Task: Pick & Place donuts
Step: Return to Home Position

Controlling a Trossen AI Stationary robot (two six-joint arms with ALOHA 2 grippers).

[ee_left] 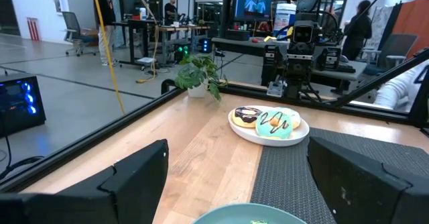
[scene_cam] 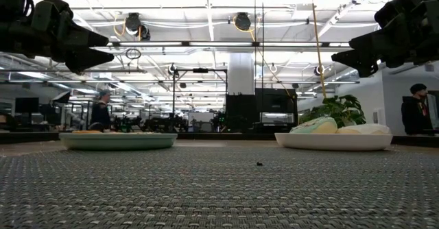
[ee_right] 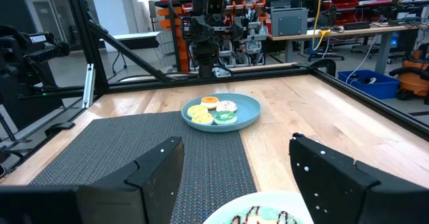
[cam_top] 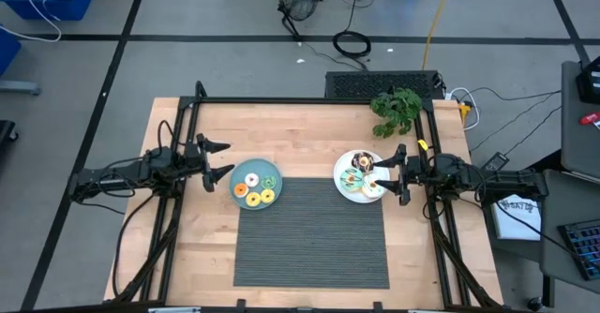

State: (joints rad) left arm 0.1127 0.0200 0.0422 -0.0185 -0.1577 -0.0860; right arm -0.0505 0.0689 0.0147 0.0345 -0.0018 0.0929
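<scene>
A round teal plate (cam_top: 256, 186) on the table's left holds several small donuts (ee_right: 213, 111), iced yellow, orange, white and green. A round white plate (cam_top: 360, 175) on the right holds more donuts (ee_left: 268, 121), mint, chocolate brown and white. My left gripper (cam_top: 217, 163) hovers open and empty just left of the teal plate. My right gripper (cam_top: 392, 173) hovers open and empty just right of the white plate, above its edge.
A dark ribbed mat (cam_top: 311, 231) covers the table's middle and near part. A small potted plant (cam_top: 397, 109) stands at the far right. A black frame (cam_top: 309, 100) runs around the table. People stand in the room beyond the table.
</scene>
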